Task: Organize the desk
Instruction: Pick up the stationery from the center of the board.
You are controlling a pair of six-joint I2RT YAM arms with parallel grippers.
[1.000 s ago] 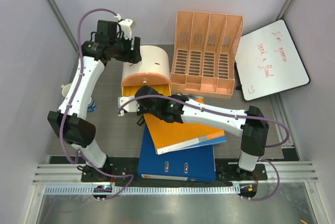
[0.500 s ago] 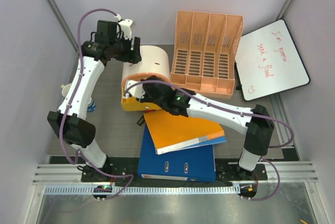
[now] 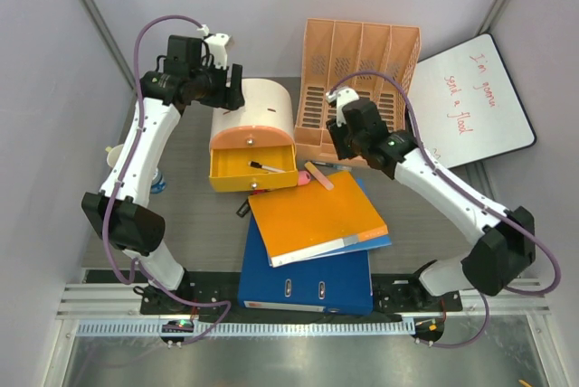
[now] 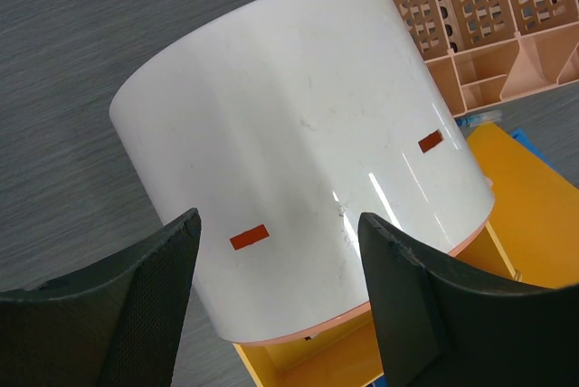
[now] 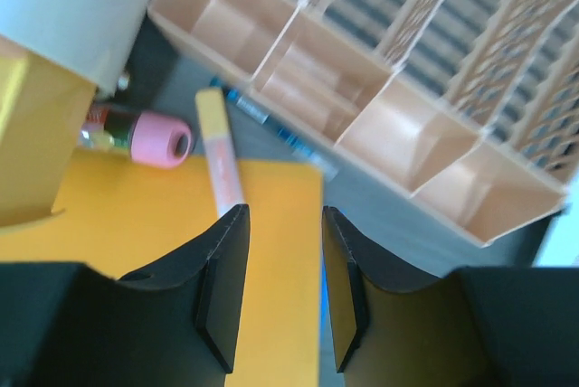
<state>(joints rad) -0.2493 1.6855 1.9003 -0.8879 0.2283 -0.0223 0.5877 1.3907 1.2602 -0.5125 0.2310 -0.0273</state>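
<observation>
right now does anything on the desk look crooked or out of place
Yes. The orange folder lies skewed across the blue binder, edges not lined up. The yellow drawer of the white organizer stands open with a pen inside. A pale yellow marker and a pink-capped item lie loose by the drawer.

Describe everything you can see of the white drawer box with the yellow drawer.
The drawer box is a glossy white, plastic-looking shell with an arched top and a peach front rim. Two small red-brown marks show on the top. Its yellow drawer stands open toward the arms, with a thin pen inside. It sits upright on the desk, just left of the peach file rack. The left gripper hovers open over its back.
</observation>
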